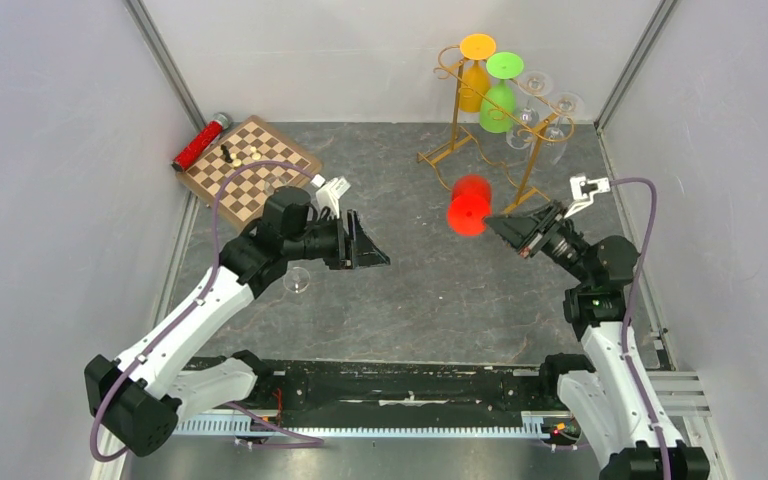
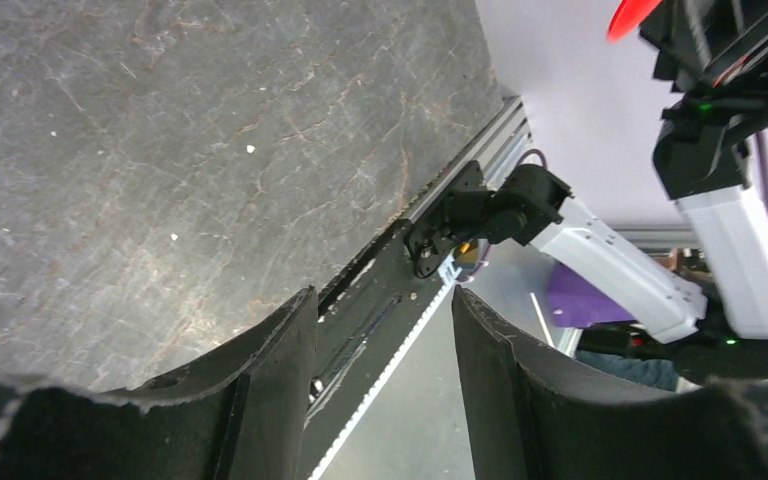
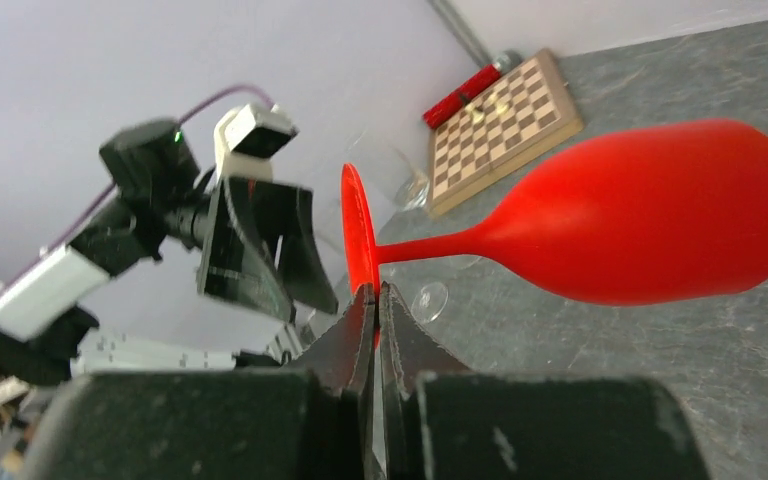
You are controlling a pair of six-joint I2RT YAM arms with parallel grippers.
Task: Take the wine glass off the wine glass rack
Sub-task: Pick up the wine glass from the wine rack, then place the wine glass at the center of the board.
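Note:
A red wine glass point(image 1: 469, 205) point(image 3: 660, 225) hangs sideways in the air in front of the gold wire wine glass rack point(image 1: 454, 132), clear of its hooks. My right gripper point(image 1: 495, 222) point(image 3: 374, 290) is shut on the rim of its round foot, and the bowl points away from my left arm. To the left, across a gap from the glass, my left gripper point(image 1: 368, 248) point(image 2: 381, 295) stands open with nothing between its fingers. An orange glass point(image 1: 476, 78), a green glass point(image 1: 500, 98) and clear glasses point(image 1: 540, 112) hang upside down on the rack.
A chessboard point(image 1: 250, 170) with a few pieces and a red cylinder point(image 1: 200, 143) lie at the back left. A clear glass point(image 1: 297, 280) stands on the table under my left arm. Grey walls close in both sides.

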